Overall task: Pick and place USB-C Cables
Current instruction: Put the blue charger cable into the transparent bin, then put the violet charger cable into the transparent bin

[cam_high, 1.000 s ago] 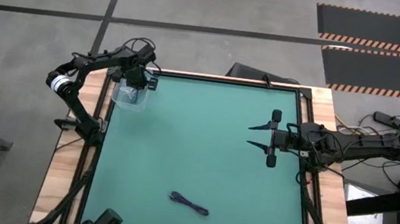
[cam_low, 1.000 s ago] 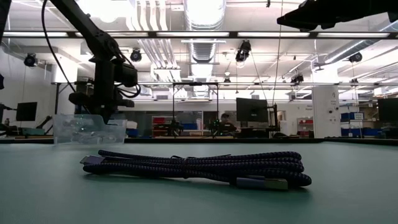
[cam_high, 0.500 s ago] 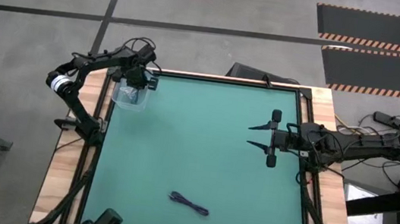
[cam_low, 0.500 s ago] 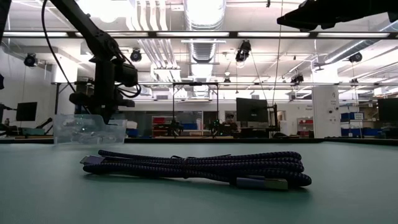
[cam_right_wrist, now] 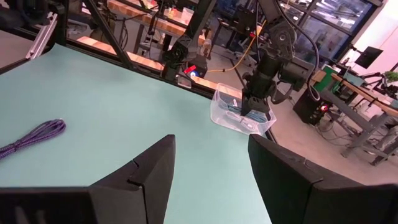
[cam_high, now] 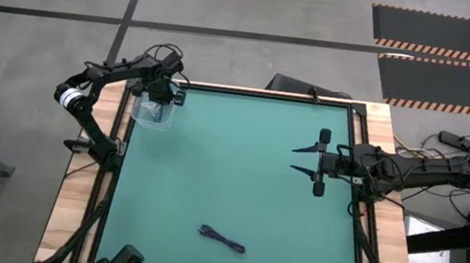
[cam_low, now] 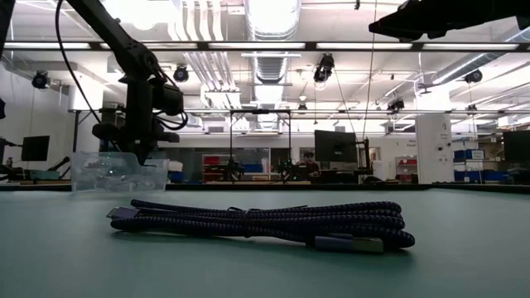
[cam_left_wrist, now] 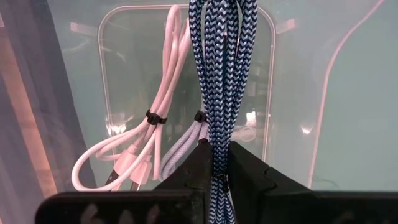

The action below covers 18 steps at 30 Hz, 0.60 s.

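- Starting at the left gripper (cam_left_wrist: 217,163), we see its dark fingers (cam_left_wrist: 247,168) pinched tight on a blue-and-white braided cable bundle (cam_left_wrist: 222,68), which hangs straight down into a clear plastic bin (cam_high: 151,111) at the far left corner of the green desk (cam_high: 239,168).
- Inside that bin we see two more bundles lying on its floor: a white smooth cable (cam_left_wrist: 134,146) held by a small black tie, and a light grey braided cable (cam_left_wrist: 183,146) just beside it.
- We judge those two as placed, and the braided one as nearly placed, since it is not yet let go.
- Out on the desk, a dark purple braided cable bundle (cam_high: 222,238) lies flat near the near edge, well apart from the bin and from both arms; it is still to be picked.
- The right gripper (cam_high: 306,159) waits over the right side of the desk with its fingers spread apart, holding nothing.
- So we reckon one release and one full pick-and-place remain.
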Available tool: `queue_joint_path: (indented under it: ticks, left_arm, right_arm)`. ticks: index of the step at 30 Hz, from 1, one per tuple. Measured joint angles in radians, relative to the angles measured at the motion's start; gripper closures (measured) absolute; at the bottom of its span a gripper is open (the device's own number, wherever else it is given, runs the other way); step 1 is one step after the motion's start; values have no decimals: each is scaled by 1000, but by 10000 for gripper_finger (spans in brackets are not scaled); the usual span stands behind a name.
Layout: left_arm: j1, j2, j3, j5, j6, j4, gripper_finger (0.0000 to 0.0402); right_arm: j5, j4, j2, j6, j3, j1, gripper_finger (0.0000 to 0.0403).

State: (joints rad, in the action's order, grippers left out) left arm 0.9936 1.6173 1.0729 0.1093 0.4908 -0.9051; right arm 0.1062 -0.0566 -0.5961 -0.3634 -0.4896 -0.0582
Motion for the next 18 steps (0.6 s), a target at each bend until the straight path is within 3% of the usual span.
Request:
queue_joint_path:
  ticks: [11,18]
  left_arm:
    - [0,0,0,0,0,0,312]
    - [-1,-19,14,-1,-56,-3,297]
  right_arm:
    - [0,0,0,0,0,0,207]
    - [0,0,0,0,0,0,207]
